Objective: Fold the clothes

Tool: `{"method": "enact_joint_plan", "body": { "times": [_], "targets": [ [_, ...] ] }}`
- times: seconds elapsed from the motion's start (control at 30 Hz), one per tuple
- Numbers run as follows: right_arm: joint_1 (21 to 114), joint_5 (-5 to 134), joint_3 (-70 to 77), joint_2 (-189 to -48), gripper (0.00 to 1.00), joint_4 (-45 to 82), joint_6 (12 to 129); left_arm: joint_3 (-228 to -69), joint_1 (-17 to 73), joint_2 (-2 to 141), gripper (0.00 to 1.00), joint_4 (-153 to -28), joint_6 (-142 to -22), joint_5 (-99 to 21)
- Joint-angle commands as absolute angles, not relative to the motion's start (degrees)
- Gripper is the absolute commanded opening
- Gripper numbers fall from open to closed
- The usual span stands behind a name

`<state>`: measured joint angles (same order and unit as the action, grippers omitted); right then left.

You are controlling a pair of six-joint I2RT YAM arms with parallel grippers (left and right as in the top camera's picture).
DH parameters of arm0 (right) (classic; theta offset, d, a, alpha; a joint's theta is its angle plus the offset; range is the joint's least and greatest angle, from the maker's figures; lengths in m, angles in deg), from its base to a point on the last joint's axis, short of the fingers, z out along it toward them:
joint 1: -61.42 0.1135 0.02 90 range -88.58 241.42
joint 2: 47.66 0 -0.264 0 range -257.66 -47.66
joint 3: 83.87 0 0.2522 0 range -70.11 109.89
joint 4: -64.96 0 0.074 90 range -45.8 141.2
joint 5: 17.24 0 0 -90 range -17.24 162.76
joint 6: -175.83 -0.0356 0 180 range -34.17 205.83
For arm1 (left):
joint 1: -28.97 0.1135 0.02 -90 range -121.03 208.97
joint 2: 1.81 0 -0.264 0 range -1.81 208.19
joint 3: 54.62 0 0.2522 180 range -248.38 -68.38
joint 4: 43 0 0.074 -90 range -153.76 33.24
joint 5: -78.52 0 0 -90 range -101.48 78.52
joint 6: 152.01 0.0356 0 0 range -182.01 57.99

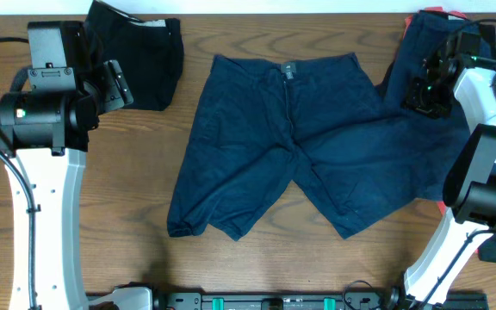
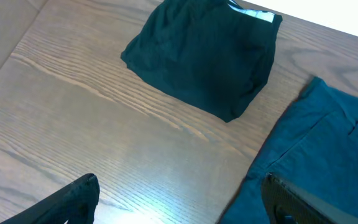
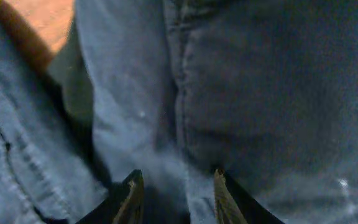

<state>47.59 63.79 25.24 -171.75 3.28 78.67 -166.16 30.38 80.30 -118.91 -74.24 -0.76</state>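
Note:
Dark navy shorts [image 1: 282, 138] lie spread flat in the middle of the table, waistband at the far side, both legs toward the near edge. A folded black garment [image 1: 140, 52] sits at the far left, also in the left wrist view [image 2: 204, 56]. My left gripper [image 2: 179, 193] hangs open over bare wood between that garment and the shorts' edge [image 2: 316, 143]. My right gripper [image 1: 424, 90] is down in a heap of navy clothes [image 1: 442, 39] at the far right. Its fingertips [image 3: 132, 186] are apart over navy cloth [image 3: 241, 93] beside a seam.
A coral-pink edge [image 1: 433, 12] peeks out behind the right heap. The right arm's base [image 1: 489, 198] stands clear of more dark cloth at the right edge. Bare wooden tabletop [image 1: 136, 172] lies left of the shorts.

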Motion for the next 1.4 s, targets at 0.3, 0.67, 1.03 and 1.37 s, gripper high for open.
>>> {"method": "enact_joint_plan", "body": {
  "times": [0.3, 0.67, 1.03, 1.37],
  "targets": [
    [42.06, 75.87, 23.01, -176.87, 0.5, 5.0, 80.83, -166.59, 30.66, 80.52, 0.86, -119.34, -74.98, -1.0],
    [33.14, 69.51, 23.21, -178.55, 0.52, 8.83, 83.22, -166.59, 30.66, 80.52, 0.86, -119.15, -74.98, -1.0],
    [35.13, 63.13, 29.33, -178.51, 0.66, 6.12, 83.76, -166.59, 30.66, 80.52, 0.86, -117.97, -74.96, -1.0],
    [40.88, 45.3, 57.13, -178.48, 0.9, -13.97, 88.09, -166.59, 30.66, 80.52, 0.91, -117.99, -74.96, -1.02]
  ]
}}
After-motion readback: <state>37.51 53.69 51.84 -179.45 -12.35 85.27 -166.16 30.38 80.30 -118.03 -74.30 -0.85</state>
